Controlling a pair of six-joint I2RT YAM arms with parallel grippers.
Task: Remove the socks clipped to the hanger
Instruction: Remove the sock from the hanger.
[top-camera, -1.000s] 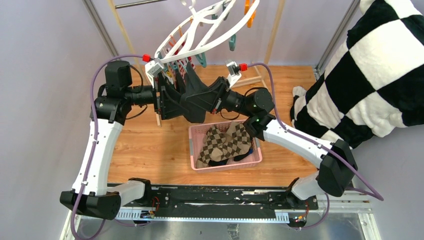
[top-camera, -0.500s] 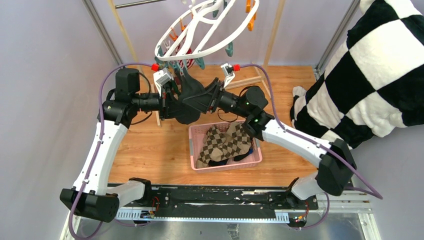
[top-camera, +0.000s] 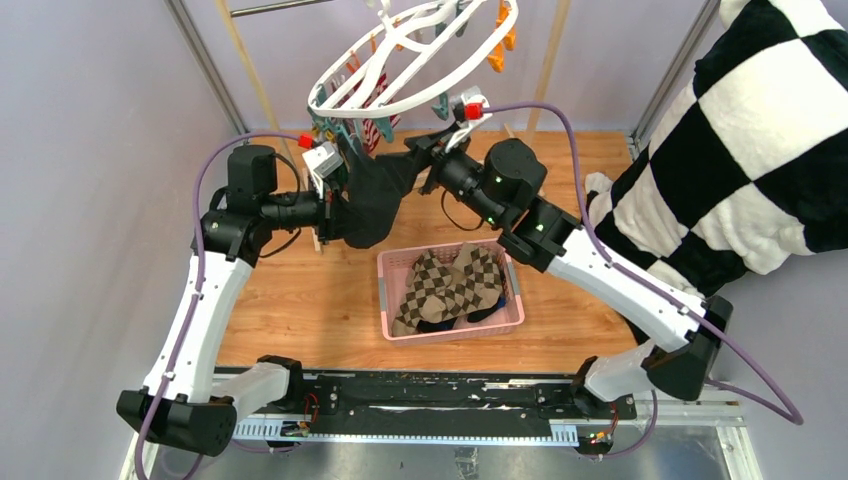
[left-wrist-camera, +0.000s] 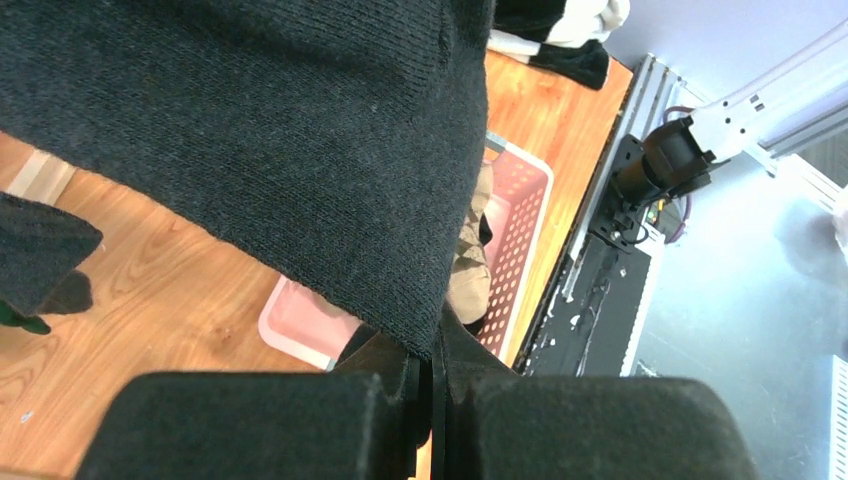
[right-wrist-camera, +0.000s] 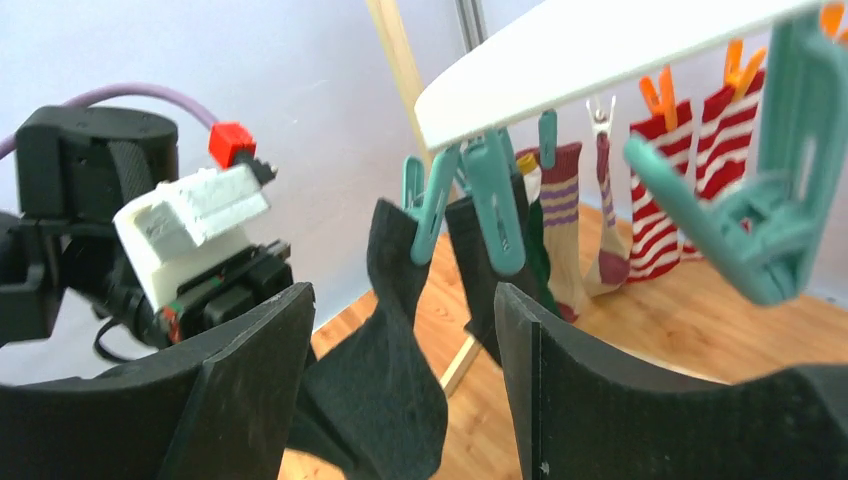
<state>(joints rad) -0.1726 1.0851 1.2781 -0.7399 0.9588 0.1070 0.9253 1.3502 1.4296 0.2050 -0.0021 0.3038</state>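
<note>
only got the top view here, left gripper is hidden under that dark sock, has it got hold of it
Observer: Yes. The left wrist view shows the left gripper shut, with the dark sock pinched between its fingers.
Operator: is the sock off the hanger
Observer: Doesn't look so. In the right wrist view, teal clips hold dark sock fabric under the white hanger.
Operator: and the right gripper
Observer: The right gripper is open, with a finger on each side of that hanging fabric, not squeezing it.
</note>
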